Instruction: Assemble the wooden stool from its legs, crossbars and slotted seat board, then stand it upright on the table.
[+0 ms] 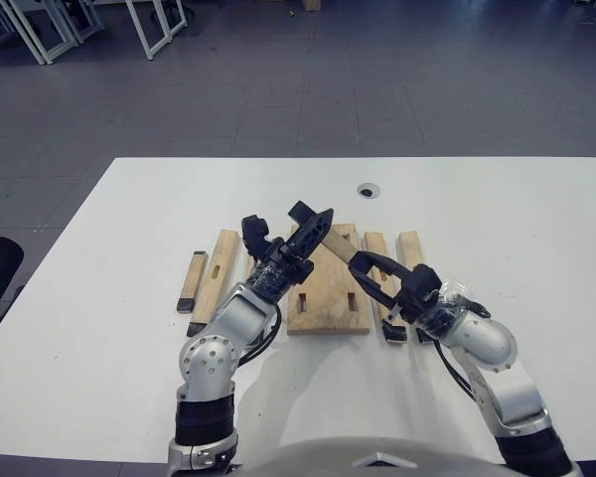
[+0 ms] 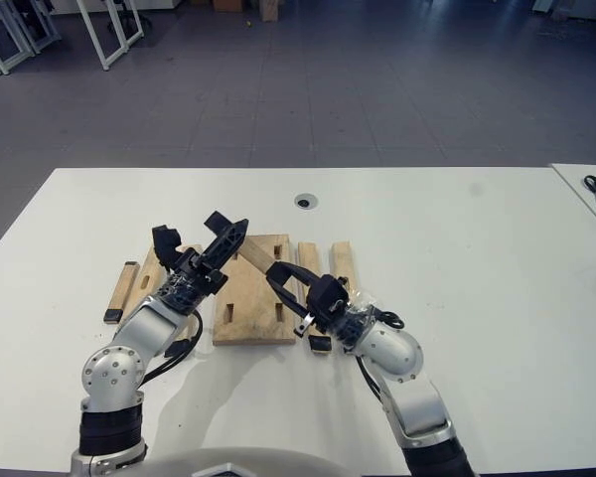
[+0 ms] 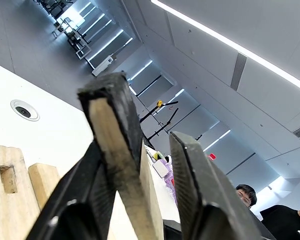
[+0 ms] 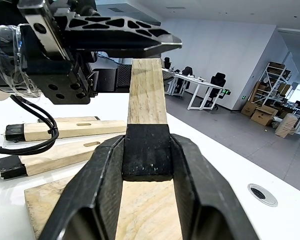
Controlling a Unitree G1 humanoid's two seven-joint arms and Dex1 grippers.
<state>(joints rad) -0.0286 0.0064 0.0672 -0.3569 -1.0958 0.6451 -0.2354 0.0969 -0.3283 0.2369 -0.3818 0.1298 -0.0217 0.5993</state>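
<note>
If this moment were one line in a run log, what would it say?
right gripper: shut on crossbar | left gripper: open around crossbar's other end | crossbar: held over seat board | other pieces: flat on table

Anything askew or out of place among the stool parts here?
One crossbar is off the table, slanted above the seat board: the right gripper is shut on its black-capped end, the open left gripper brackets the other. The remaining pieces lie flat.
</note>
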